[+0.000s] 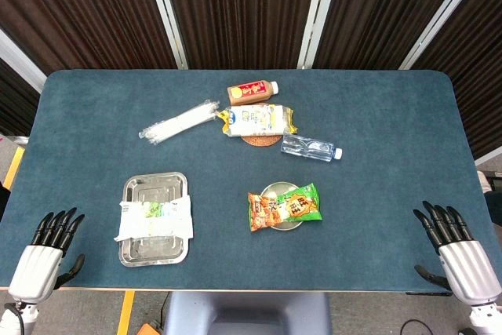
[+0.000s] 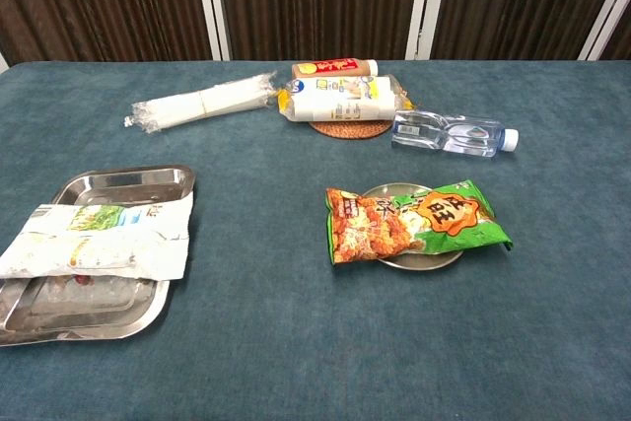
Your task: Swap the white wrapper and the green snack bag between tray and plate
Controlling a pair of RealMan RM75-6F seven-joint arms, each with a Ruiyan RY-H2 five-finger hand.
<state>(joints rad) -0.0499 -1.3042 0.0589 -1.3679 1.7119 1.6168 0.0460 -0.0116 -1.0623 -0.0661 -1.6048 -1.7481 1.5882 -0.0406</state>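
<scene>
The white wrapper point(image 1: 155, 219) point(image 2: 99, 241) lies across the metal tray point(image 1: 156, 187) point(image 2: 128, 184) at the front left. The green snack bag point(image 1: 285, 207) point(image 2: 414, 221) covers most of a small round metal plate point(image 1: 275, 190) point(image 2: 426, 261) near the table's middle. My left hand point(image 1: 49, 247) hovers at the front left corner, fingers apart, holding nothing. My right hand point(image 1: 452, 243) is at the front right corner, fingers apart and empty. Only the right hand is far from the tray and plate, and neither hand shows in the chest view.
At the back lie a clear plastic sleeve point(image 1: 180, 121) point(image 2: 202, 104), a brown drink bottle point(image 1: 252, 92) point(image 2: 333, 69), a white and yellow pack point(image 1: 256, 121) point(image 2: 340, 98) on a woven coaster point(image 1: 260, 140) point(image 2: 350, 129), and a water bottle point(image 1: 311, 147) point(image 2: 454, 134).
</scene>
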